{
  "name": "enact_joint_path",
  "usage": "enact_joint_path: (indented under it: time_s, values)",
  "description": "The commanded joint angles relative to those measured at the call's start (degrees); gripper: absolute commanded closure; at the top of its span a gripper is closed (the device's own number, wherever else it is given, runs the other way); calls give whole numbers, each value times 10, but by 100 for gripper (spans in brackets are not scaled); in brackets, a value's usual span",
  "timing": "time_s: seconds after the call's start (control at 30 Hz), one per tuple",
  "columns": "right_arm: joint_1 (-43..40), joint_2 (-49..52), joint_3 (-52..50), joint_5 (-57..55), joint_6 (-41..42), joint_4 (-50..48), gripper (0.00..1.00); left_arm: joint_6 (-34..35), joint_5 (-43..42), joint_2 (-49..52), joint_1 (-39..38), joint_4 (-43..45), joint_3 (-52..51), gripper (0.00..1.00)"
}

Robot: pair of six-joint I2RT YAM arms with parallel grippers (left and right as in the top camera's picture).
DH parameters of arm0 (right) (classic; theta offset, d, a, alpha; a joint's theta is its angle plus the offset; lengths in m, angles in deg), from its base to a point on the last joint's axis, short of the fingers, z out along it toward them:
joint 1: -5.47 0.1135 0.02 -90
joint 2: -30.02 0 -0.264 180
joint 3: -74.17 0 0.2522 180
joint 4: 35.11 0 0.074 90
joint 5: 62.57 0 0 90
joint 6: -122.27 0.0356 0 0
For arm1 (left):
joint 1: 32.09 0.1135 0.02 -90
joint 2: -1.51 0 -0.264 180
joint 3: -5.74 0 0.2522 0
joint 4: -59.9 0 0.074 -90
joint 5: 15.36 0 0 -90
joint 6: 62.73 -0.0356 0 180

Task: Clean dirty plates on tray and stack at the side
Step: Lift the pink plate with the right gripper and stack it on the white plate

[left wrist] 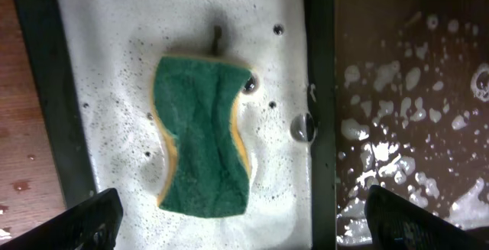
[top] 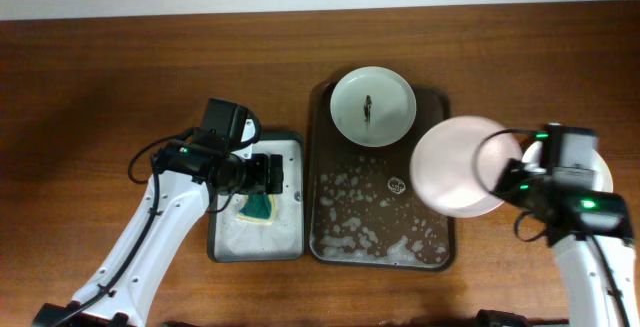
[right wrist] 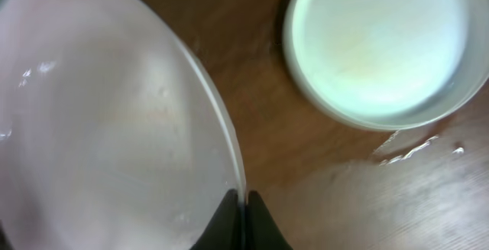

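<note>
One pink plate (top: 458, 165) sits pinched by its rim in our right claw (right wrist: 244, 204), over the right edge of the brown tray (top: 313, 182). Our left claw (left wrist: 244, 223) is spread wide above the sponge (left wrist: 202, 147), left of that tray.

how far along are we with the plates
Done: one clean white plate sits on the table beside the tray. In hand: the right pincer grips the pink plate, no smear showing. Left: the smeared white plate on the tray.
</note>
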Motion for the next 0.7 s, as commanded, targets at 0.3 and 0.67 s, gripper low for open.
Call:
enact_joint_path:
  time_s: [0.3, 0.67]
  values:
    - [-377, 215, 5, 63, 39, -118, 92, -7, -6, -5, 3, 0, -1, 1]
    - [13, -16, 59, 249, -99, -10, 42, -7, -6, -5, 3, 0, -1, 0]
